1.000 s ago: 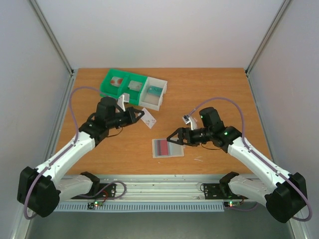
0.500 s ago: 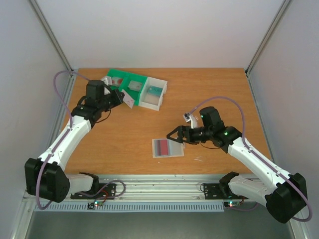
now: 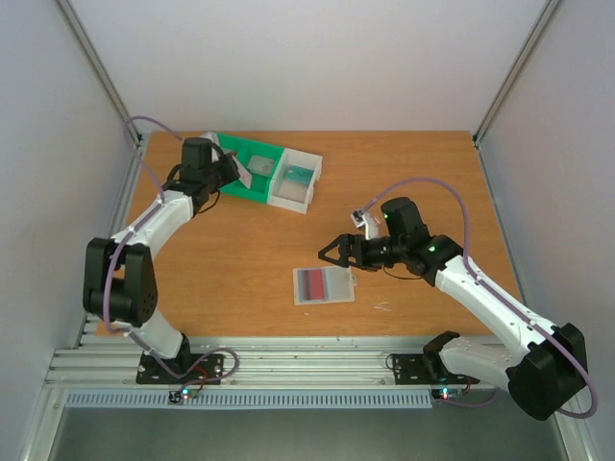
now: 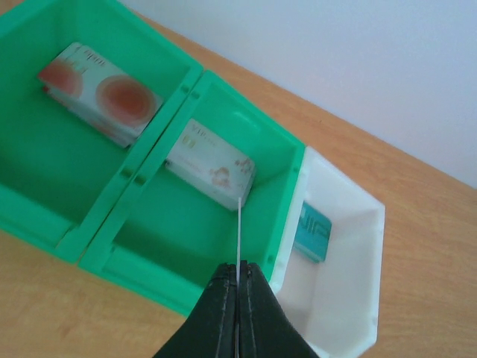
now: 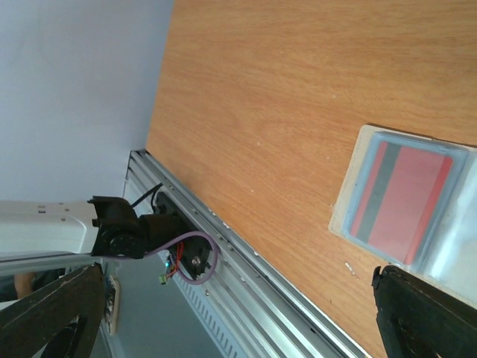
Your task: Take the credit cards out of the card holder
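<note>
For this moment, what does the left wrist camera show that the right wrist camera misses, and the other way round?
Only left wrist: the left claw shut on a thin white card seen edge-on, over the green-and-white tray, whose three compartments each hold an item. Only right wrist: the card holder lying flat with the dark red card inside, ahead of the wide-open right claw, plus the front rail. Both: the wooden table and pale wall.

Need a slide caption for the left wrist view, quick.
Left gripper pinches a credit card edge-on above the middle green compartment of the tray.
</note>
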